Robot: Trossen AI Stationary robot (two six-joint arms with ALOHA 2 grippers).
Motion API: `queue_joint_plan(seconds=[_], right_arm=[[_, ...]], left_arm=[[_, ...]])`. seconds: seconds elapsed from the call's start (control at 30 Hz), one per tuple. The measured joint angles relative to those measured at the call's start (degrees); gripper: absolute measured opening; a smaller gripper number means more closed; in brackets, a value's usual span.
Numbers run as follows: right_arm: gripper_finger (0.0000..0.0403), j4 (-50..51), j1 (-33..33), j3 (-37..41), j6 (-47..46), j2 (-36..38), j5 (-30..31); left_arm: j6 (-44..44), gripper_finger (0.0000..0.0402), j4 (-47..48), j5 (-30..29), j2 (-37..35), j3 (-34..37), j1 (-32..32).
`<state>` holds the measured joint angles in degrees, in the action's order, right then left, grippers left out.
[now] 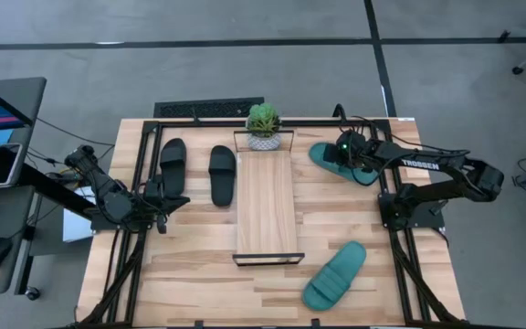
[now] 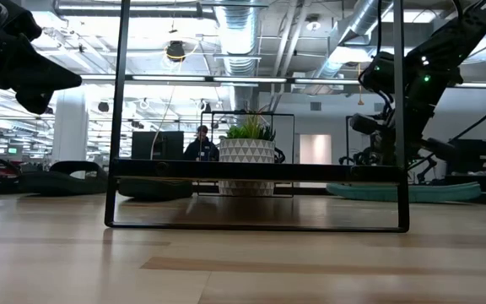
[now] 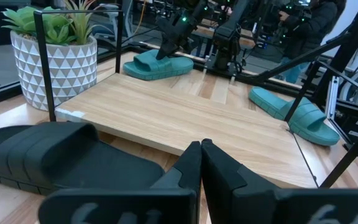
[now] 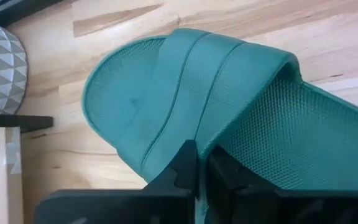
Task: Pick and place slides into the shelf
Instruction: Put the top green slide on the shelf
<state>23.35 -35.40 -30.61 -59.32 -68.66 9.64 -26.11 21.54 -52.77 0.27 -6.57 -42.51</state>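
Nearest teal slide (image 1: 334, 275) lies diagonally on the tabletop (image 1: 199, 274), right of the bare shelf (image 1: 266, 201). Left tool (image 1: 162, 222) clenched, empty, beside two black slides (image 1: 197, 171) pointing lengthwise. Right tool (image 1: 343, 149) clenched over the far teal slide (image 4: 229, 124), near the plant (image 1: 264, 126).

Two black slides (image 1: 197, 170) left of bare wooden shelf (image 1: 266, 204), two teal slides (image 1: 335, 275) right
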Motion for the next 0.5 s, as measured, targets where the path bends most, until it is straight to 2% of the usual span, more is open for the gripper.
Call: queue_joint_plan(seconds=[0.3, 0.5], right_arm=[[0.0003, 0.48, 0.0, 0.13, 2.42, 1.47, 0.14], [0.0001, 1.45, 0.0, 0.24, 2.99, 5.8, -0.22]], left_arm=[[0.0, 0.0, 0.0, 0.0, 0.0, 0.0, 0.01], [0.0, 0.0, 0.0, 0.0, -0.02, 0.0, -0.01]])
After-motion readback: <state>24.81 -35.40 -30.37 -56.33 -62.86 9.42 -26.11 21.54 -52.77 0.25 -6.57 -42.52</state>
